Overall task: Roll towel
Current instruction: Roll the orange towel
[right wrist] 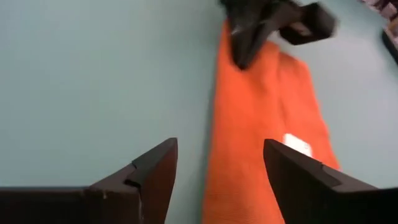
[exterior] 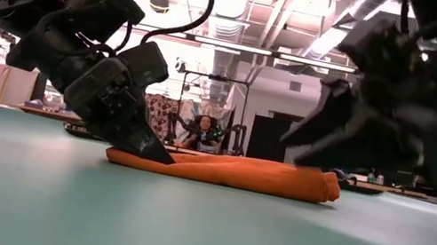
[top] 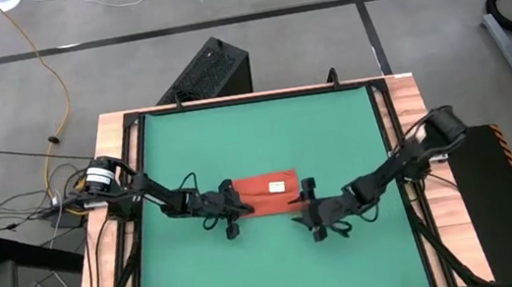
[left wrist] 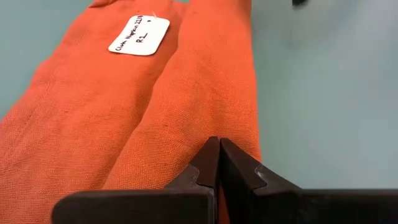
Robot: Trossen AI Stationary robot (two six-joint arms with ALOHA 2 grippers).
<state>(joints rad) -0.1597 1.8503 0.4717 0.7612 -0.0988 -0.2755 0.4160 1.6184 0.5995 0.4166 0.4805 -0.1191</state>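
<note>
Towel first, from the high view: an orange-red rectangular woven cloth (top: 265, 195) lies folded into a narrow band on the smooth green mat (top: 260, 133) that covers the wood-edged table (top: 423, 156). A small white paper tag (top: 278, 187) sits on its top face. The left gripper (top: 236, 209) meets the towel's end nearest it, at the front corner, and the right gripper (top: 310, 211) stands just off the opposite end, apart from the cloth, its dark fingers spread.

Low view: the towel (exterior: 237, 173) shows as a flat, thick bundle of stacked layers with a rounded, bulging fold at the end toward the right gripper (exterior: 321, 154). The left gripper (exterior: 155, 151) comes down steeply and its pointed black tip touches the other end, down at mat level. The right gripper hangs just above the rounded end, its blocky dark shape blurred.

Left wrist view: the left gripper (left wrist: 219, 157) has its two black wedge-shaped fingers pressed together into one point, resting on the towel's coarse, visibly woven surface (left wrist: 124, 118); whether any cloth is pinched between them cannot be told. A long soft crease runs away from the tip, and the tag (left wrist: 139, 35), rounded at the corners and bearing handwriting, lies beyond it.

Right wrist view: the right gripper (right wrist: 221, 167) is released, fingers wide, the towel's edge (right wrist: 261, 118) running out ahead of the gap, with the left gripper (right wrist: 249, 37) on its far end.
</note>
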